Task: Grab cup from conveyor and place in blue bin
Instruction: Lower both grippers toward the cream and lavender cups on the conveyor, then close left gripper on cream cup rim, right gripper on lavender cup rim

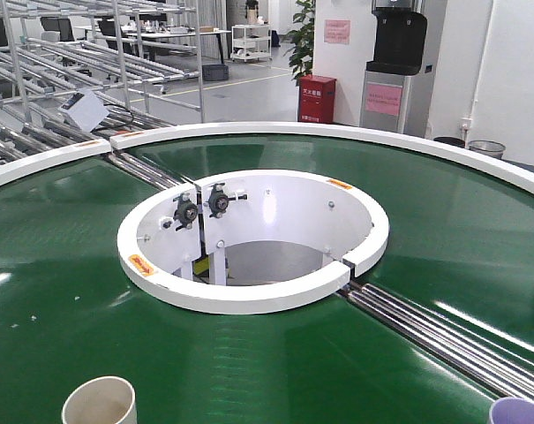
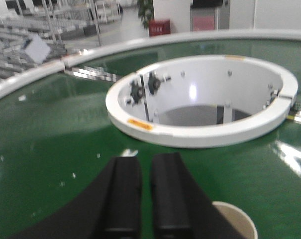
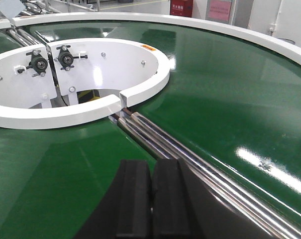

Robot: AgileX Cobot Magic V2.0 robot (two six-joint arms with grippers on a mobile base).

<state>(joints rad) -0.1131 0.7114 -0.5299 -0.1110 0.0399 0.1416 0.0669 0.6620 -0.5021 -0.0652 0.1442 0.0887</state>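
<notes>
Green conveyor (image 1: 63, 265), steel racks (image 1: 72, 53) upper left; cream cup (image 1: 99, 399) upright bottom left; left fingers (image 2: 123, 189), right fingers (image 3: 134, 199) closed, empty.

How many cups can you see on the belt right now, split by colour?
cream cup: 1
purple cup: 1
Total: 2

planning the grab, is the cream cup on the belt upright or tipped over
Upright: the cream cup stands on the conveyor, its round open mouth facing up in the front view.
</notes>
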